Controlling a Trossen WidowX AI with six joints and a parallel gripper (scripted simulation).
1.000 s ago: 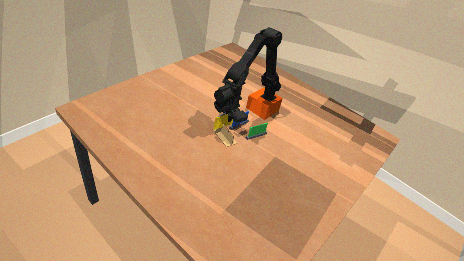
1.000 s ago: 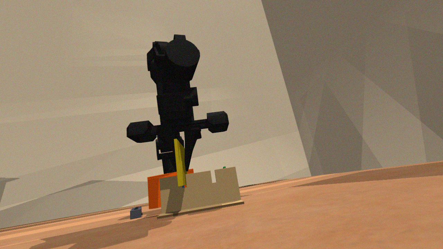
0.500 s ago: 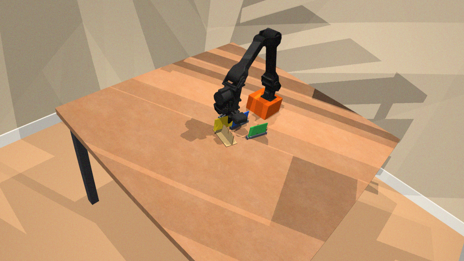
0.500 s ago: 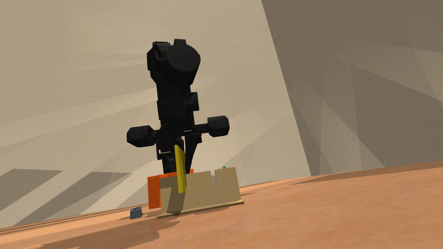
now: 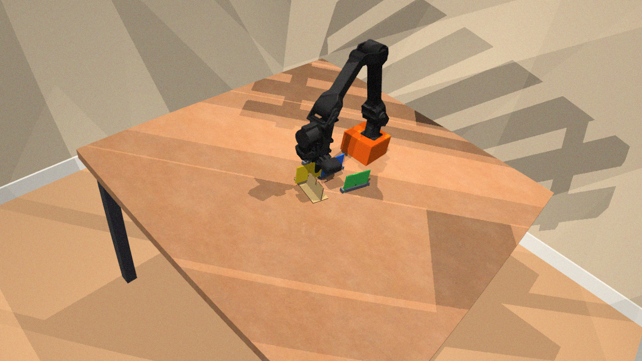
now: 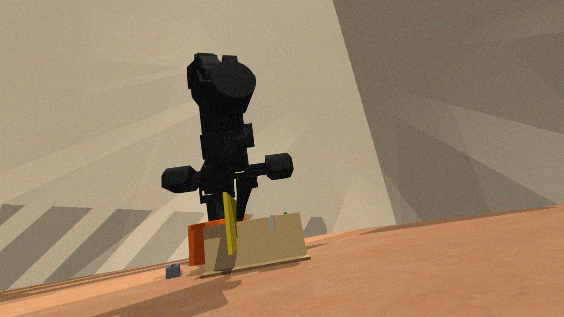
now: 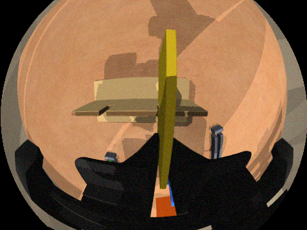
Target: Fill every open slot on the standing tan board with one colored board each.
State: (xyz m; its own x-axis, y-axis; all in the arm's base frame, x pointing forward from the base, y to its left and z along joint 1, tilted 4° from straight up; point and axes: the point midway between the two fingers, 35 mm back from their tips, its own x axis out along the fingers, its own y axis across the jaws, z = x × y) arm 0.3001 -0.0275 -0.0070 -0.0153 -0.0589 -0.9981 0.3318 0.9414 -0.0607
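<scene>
Beige walls [image 5: 201, 44] [image 6: 98, 98], banded with shadow, behind a wooden bench [image 5: 269, 242] [image 6: 394, 271] [image 7: 64, 64]. Pincer [image 5: 318, 169] [image 6: 226, 217] [image 7: 160, 137] pinching the yellow board [image 5: 303, 174] [image 6: 230, 232] [image 7: 167, 121], upright, crosswise to the standing tan board [image 5: 315, 187] [image 6: 260, 241] [image 7: 128, 105]. Exterior view: yellow's lower end below tan's top edge, left of centre in the frame; full seating cannot be told. Open slot [image 6: 272, 223] [image 7: 104, 110] right of yellow there, left of it in the wrist view. Green board [image 5: 356, 180] [image 6: 285, 213] whole only in the top view, right of tan, upright in a holder [image 5: 354, 187]; exterior gives just a green tip. Blue board [image 5: 340, 160] [image 7: 171, 193] partly hidden by the pincer up top, a sliver at wrist-frame bottom. Grey-blue holder [image 6: 172, 271] [image 7: 217, 145], lower left in exterior, right in wrist. Orange block [image 5: 365, 146] [image 6: 195, 244] [image 7: 164, 207] under the arm's base, upper right of the boards in top view.
</scene>
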